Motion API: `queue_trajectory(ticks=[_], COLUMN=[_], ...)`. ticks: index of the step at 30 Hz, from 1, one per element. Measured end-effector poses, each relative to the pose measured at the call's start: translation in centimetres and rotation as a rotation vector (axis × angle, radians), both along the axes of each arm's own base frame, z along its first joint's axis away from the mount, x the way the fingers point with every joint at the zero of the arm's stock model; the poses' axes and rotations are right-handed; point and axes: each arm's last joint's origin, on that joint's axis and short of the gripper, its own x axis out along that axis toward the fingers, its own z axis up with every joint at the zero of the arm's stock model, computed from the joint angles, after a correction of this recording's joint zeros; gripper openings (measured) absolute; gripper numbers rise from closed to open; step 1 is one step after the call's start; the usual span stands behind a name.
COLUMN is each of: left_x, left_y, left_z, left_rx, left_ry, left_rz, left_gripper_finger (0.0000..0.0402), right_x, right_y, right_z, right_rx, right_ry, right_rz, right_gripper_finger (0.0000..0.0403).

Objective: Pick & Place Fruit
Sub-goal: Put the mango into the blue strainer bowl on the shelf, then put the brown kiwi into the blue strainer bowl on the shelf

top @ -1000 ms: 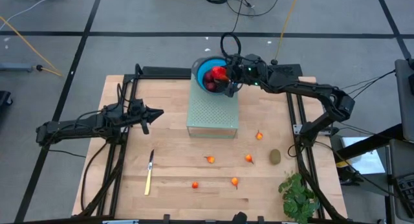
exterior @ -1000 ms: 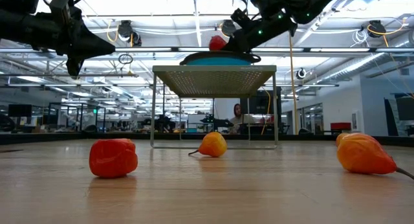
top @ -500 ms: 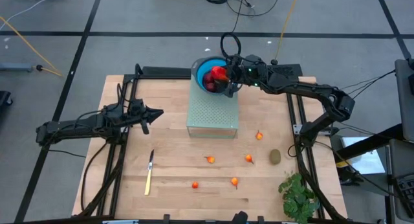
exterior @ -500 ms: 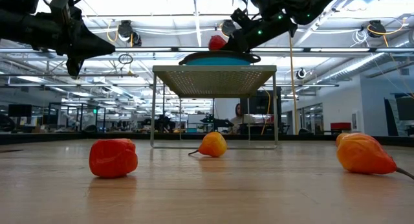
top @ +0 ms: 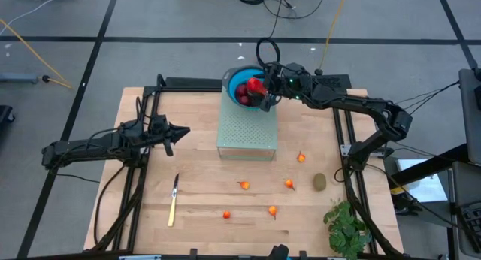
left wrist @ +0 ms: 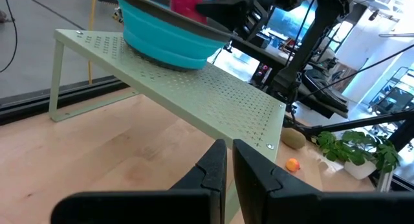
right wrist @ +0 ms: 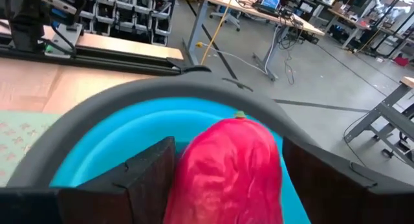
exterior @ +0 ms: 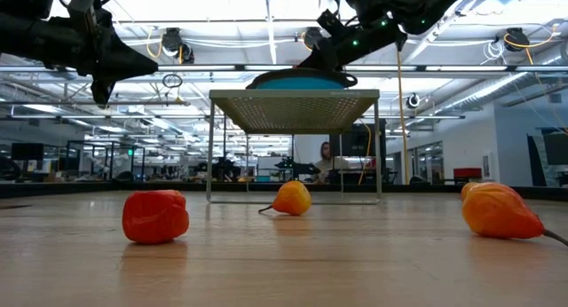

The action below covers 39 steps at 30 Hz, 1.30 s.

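Heads up, your right hand [top: 264, 89] is parked over the blue bowl [top: 234, 80] with a red fruit [right wrist: 226, 169] sitting between its fingers, and those fingers look spread with a bit of slack on each side, so I'd say it's mid-release, not a firm hold. The risk from here is that the fruit catches a finger as you lift and rolls over the rim onto the perforated green stand [top: 246, 130] or off the far edge of the counter [top: 195, 177]. The bowl sits on that stand at the far edge, and it already has dark red pieces in it.

Your left hand [top: 183, 129] waits pinched narrow, empty, near the left edge.

Still out on the counter: small orange fruits [top: 271, 211] toward the near edge, and a brownish-olive oval [top: 319, 182] by the leafy plant [top: 347, 228] at the near right corner.
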Motion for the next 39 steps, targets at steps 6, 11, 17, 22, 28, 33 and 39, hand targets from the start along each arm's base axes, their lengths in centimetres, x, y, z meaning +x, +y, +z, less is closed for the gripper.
queue_trajectory(ticks=[6, 11, 17, 22, 28, 33, 39], left_x=[0.00, 0.00, 0.00, 0.00, 0.00, 0.00, 0.00], left_y=[0.00, 0.00, 0.00, 0.00, 0.00, 0.00, 0.00], left_z=[0.00, 0.00, 0.00, 0.00, 0.00, 0.00, 0.00], left_rx=[0.000, -0.001, -0.003, -0.003, -0.003, -0.004, -0.008], left_ry=[0.000, 0.000, -0.001, -0.001, -0.001, -0.002, -0.003], left_rz=[0.000, 0.000, 0.000, 0.000, 0.000, 0.000, 0.001], left_gripper_finger=[0.0026, 0.0026, 0.0026, 0.0026, 0.0026, 0.0026, 0.0026], right_x=[0.04, 0.13, 0.15, 0.15, 0.18, 0.21, 0.19], right_y=[-0.03, -0.07, -0.06, -0.06, 0.10, 0.26, 0.28], right_z=[0.21, 0.70, 0.83, 0.81, 0.69, 0.56, 0.43], right_rx=[-0.012, -0.036, 0.038, 0.089, 0.130, 0.197, 0.222], right_ry=[-0.020, -0.066, -0.110, -0.127, -0.125, -0.131, -0.125], right_rz=[-0.001, -0.001, -0.014, -0.023, 0.023, 0.064, 0.063], right_gripper_finger=[0.0285, 0.0280, 0.0270, 0.0251, 0.0212, 0.0171, 0.0127])
